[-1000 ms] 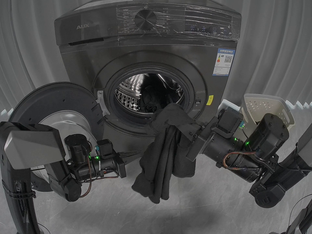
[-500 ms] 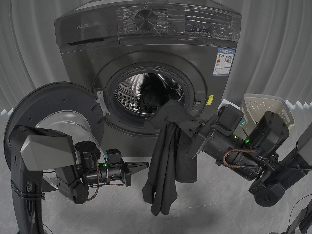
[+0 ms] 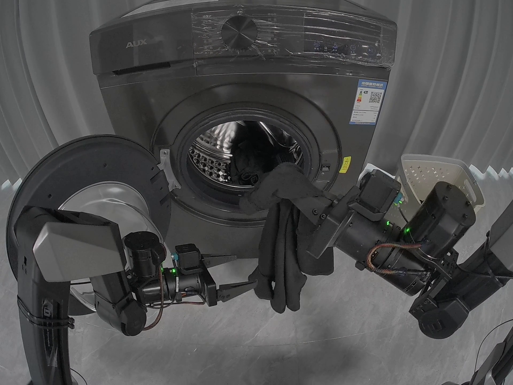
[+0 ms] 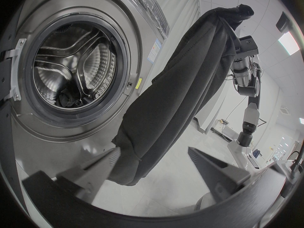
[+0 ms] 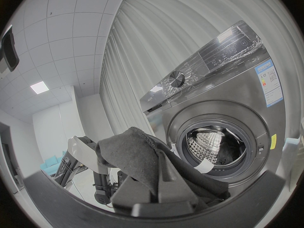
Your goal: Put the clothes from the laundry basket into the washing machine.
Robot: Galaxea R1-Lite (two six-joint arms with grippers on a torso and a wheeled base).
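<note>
The robot is partway through loading one piece. The right gripper [image 3: 309,203] is clamped on the bunched top of a dark garment [image 3: 280,258], held just short of the drum opening [image 3: 243,151] of the washing machine [image 3: 240,92], ahead of its fingertips. More dark clothes [image 3: 248,166] lie deeper in the drum.

The garment hangs almost straight down from that grip. Its long axis is close to vertical, with the gathered end up by the opening and the loose tail pointing at the floor.

The left gripper [image 3: 244,271] sits at that tail with its fingers spread wide, holding nothing. The cloth's lower end lies between them and touches one finger [image 4: 104,165].

I judge that the next move is for the left fingers to close on the tail and lift it toward the opening, so nothing trails over the rim. The laundry basket [image 3: 434,176] stands behind the right arm.
</note>
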